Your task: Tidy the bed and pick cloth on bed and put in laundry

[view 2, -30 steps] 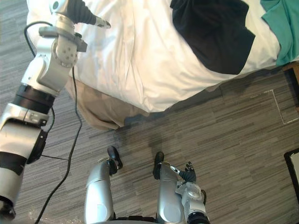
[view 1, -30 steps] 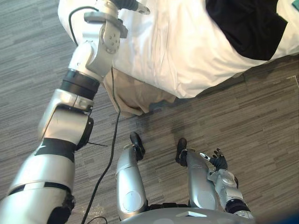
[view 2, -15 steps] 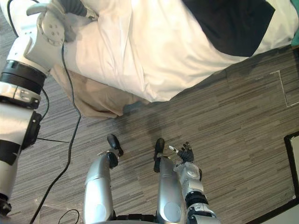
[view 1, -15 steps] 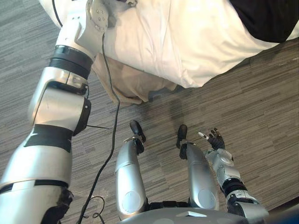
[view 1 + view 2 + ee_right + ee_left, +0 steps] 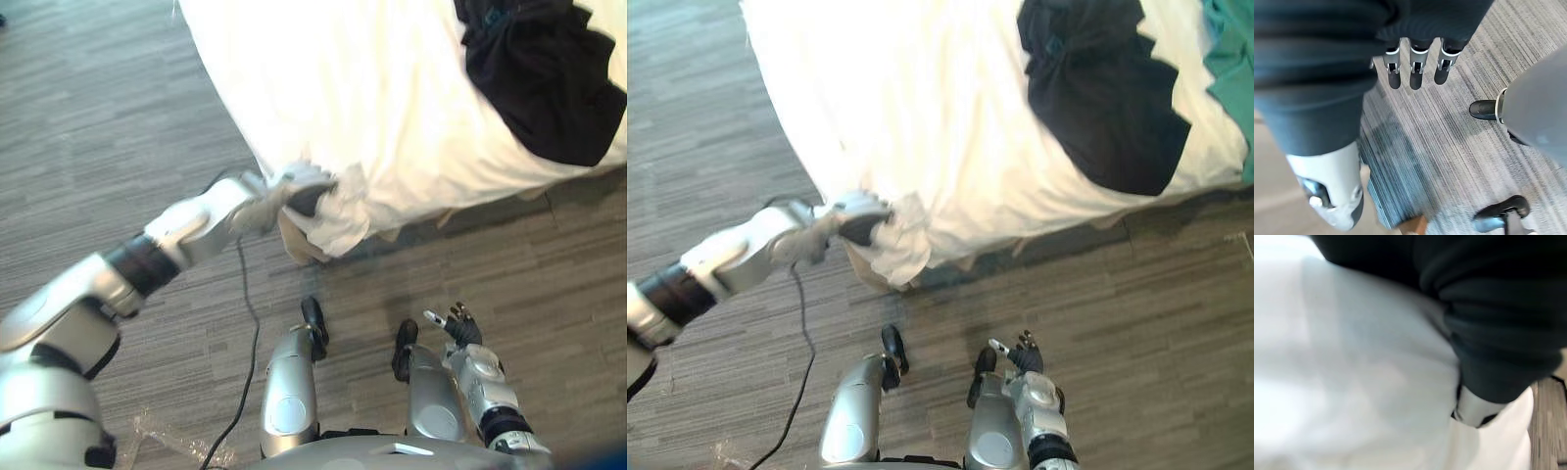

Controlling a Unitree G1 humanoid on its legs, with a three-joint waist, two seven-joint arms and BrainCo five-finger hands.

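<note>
A white duvet [image 5: 372, 98] covers the bed. At its near corner [image 5: 338, 215] the fabric is bunched up, and my left hand [image 5: 297, 194] has its fingers curled into it. The left wrist view has that white cloth [image 5: 1352, 382] pressed right against the hand's dark cover [image 5: 1488, 308]. A black cloth [image 5: 544, 83] lies crumpled on the duvet at the far right, well away from both hands. My right hand [image 5: 458, 324] hangs low beside my leg with its fingers [image 5: 1415, 73] straight and nothing in it.
A teal cloth [image 5: 1229, 59] lies at the bed's right edge beyond the black one. A beige bed base [image 5: 294, 245] peeks out under the gripped corner. Grey plank floor [image 5: 118, 117] stretches out to the left of the bed and in front of it.
The view has shifted. My left hand has come down from the top of the duvet to its near corner and curled shut on the fabric. The right hand stays as it was.
</note>
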